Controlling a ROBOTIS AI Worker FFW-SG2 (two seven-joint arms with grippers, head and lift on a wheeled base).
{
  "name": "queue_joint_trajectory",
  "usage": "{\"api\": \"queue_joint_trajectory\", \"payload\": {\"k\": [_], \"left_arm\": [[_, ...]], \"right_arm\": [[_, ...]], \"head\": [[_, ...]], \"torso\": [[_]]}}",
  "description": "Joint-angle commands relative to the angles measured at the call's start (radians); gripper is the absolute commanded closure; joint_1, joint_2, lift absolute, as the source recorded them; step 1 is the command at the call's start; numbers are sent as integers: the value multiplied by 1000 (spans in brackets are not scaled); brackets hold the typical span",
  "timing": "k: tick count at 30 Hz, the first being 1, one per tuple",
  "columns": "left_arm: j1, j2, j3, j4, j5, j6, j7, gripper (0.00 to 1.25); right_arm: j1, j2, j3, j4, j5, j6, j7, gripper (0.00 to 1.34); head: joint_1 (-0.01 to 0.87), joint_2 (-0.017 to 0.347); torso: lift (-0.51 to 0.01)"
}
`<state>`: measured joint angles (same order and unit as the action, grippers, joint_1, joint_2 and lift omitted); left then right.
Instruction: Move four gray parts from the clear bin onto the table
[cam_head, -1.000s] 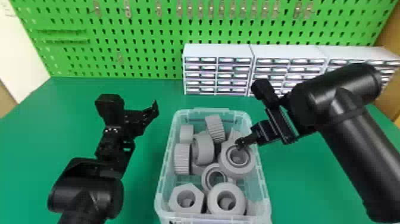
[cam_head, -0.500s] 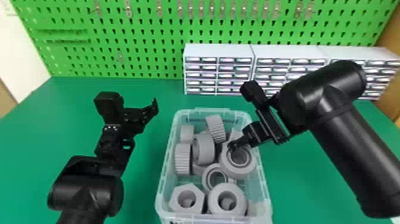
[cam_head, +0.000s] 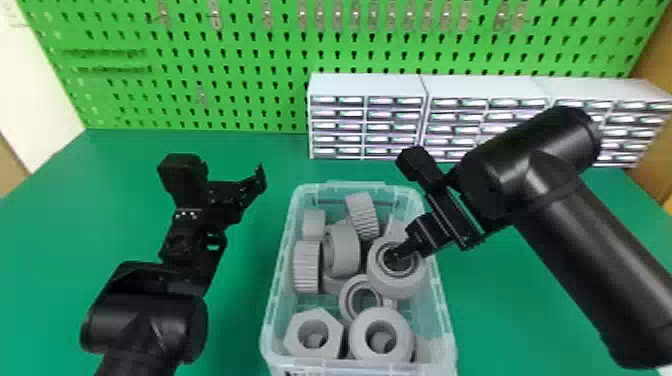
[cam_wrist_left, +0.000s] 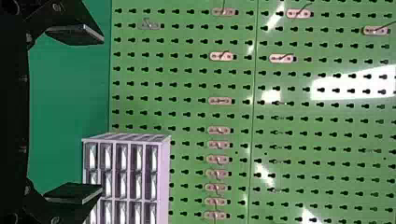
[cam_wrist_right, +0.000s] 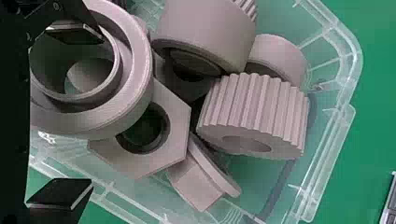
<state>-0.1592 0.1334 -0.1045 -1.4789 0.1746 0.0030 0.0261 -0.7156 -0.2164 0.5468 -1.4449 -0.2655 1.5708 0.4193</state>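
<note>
In the head view the clear bin (cam_head: 280, 280) holds several gray parts. My right gripper (cam_head: 400, 252) is over its right side, at the round ring part (cam_head: 395, 280). In the right wrist view my right gripper (cam_wrist_right: 70, 116) is open, one finger over the hole of the ring part (cam_wrist_right: 135, 88), the other outside the ring, near the bin wall. A hex nut part (cam_wrist_right: 177, 135) and a ribbed gear (cam_wrist_right: 257, 107) lie close by. My left gripper (cam_head: 250, 192) is parked left of the bin; in the left wrist view the left gripper (cam_wrist_left: 74, 114) stands open, nothing between its fingers.
Small white drawer cabinets (cam_head: 367, 90) stand behind the bin, in front of the green pegboard (cam_head: 225, 60). Green table surface (cam_head: 240, 320) stretches between the left arm and the bin. More table (cam_head: 505, 310) lies to the bin's right, under the right arm.
My right gripper has moved left and down onto the ring part in the bin. The left arm has kept still.
</note>
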Motion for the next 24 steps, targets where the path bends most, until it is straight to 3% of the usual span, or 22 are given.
{"api": "queue_joint_trajectory", "payload": {"k": [1,24], "left_arm": [[-2,0,0,0,0,0,0,160],[-14,0,-4,3,3,0,2,162]], "right_arm": [[-10,-3,10,0,-1,1,1,179],[-68,-1,136,23,3,-12,76,179]], "head": [[693,72],[693,72]], "torso": [[-52],[-52]]}}
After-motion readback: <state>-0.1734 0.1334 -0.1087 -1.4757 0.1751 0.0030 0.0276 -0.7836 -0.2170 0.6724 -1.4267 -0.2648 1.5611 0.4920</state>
